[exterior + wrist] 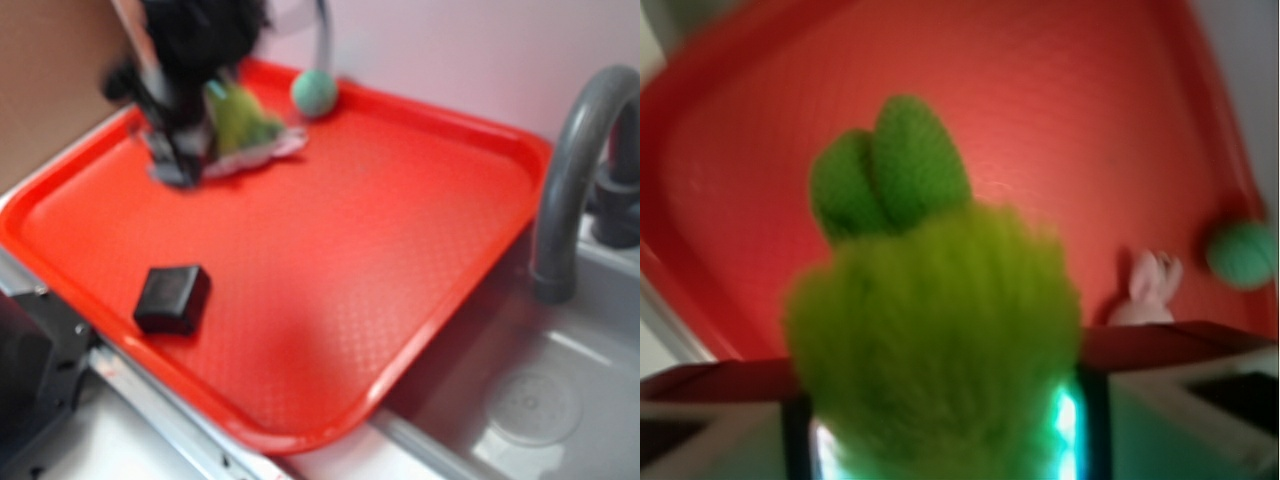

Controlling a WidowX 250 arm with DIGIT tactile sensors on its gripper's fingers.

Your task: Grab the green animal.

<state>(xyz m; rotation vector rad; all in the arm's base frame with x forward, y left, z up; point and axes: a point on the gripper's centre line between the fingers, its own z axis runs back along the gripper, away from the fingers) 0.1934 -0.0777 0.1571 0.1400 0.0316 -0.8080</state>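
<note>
The green animal (pixel 240 122) is a fuzzy lime-green plush. It sits between my gripper's (pixel 200 150) fingers above the far left part of the red tray (pixel 400 250). In the wrist view the green animal (pixel 940 320) fills the space between the jaws, its two darker green parts (pixel 890 165) pointing away from me. The jaws press on both its sides. The exterior view is blurred by motion.
A pink plush bunny (pixel 1150 290) lies on the tray just beside the gripper (pixel 270 150). A teal knitted ball (pixel 314 92) sits near the tray's far rim. A black block (pixel 172 298) lies near the front left. A grey tap (pixel 580 170) and sink (pixel 540 400) are to the right.
</note>
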